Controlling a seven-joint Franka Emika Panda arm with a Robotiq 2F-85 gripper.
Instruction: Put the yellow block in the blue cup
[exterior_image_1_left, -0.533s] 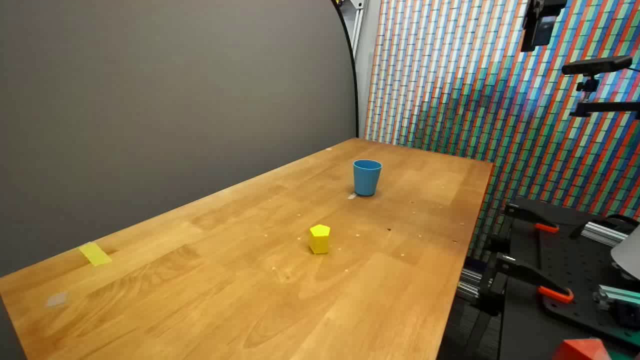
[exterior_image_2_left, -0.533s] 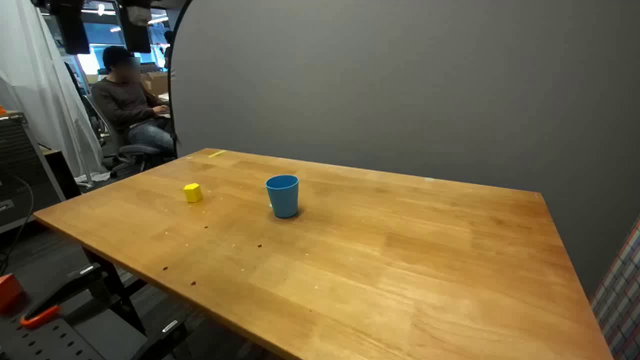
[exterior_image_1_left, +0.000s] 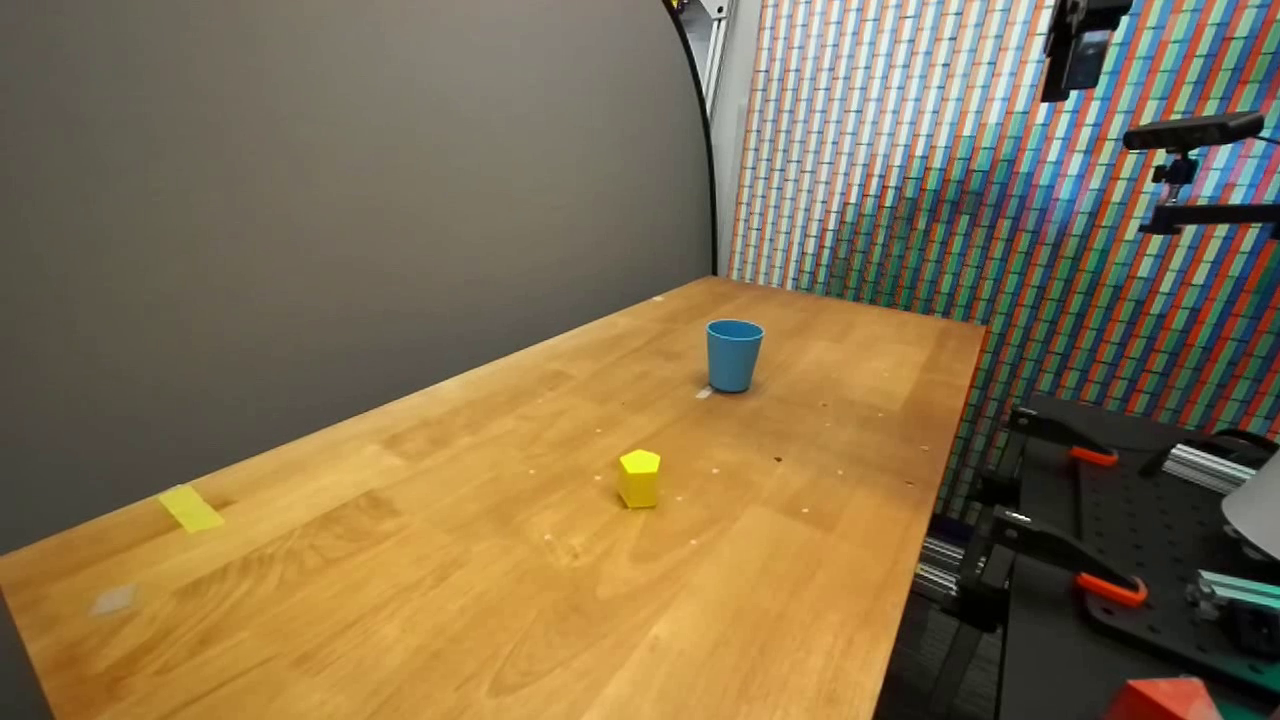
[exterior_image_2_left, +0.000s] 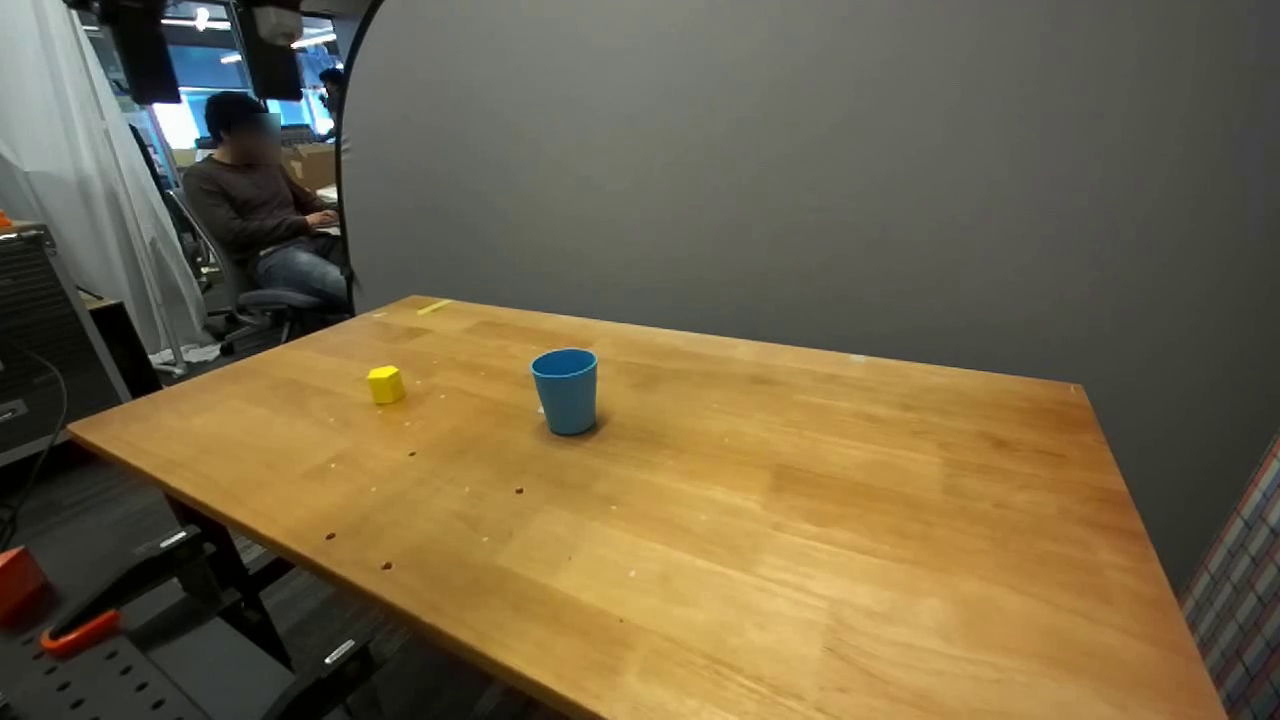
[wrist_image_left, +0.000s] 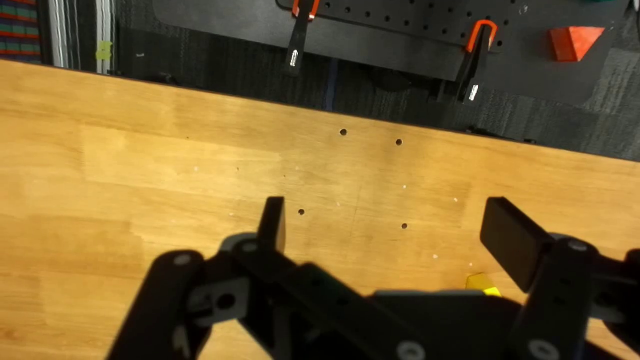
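The yellow block (exterior_image_1_left: 639, 482) stands on the wooden table, a small five-sided prism; it also shows in an exterior view (exterior_image_2_left: 386, 386). The blue cup (exterior_image_1_left: 734, 358) stands upright, mouth up, some way from the block; it also shows in an exterior view (exterior_image_2_left: 567, 395). The cup is out of view or hidden in the wrist view. My gripper (wrist_image_left: 387, 217) is open and empty, with its black fingers wide apart high above the table. Its fingers (exterior_image_2_left: 213, 90) hang at the top edge of an exterior view. In the wrist view the block (wrist_image_left: 480, 282) is partly hidden behind the gripper body, near the right finger.
The wooden table (exterior_image_1_left: 450, 620) has a yellow tape patch (exterior_image_1_left: 191, 508) near its far edge. Black clamps with orange tips (exterior_image_1_left: 1075, 570) and a red block (wrist_image_left: 575, 44) are on the black base beside the table. A grey backdrop (exterior_image_2_left: 800, 180) stands behind. A camera (exterior_image_1_left: 1193, 130) is on a mount.
My gripper has not moved. The block and the cup have not moved.
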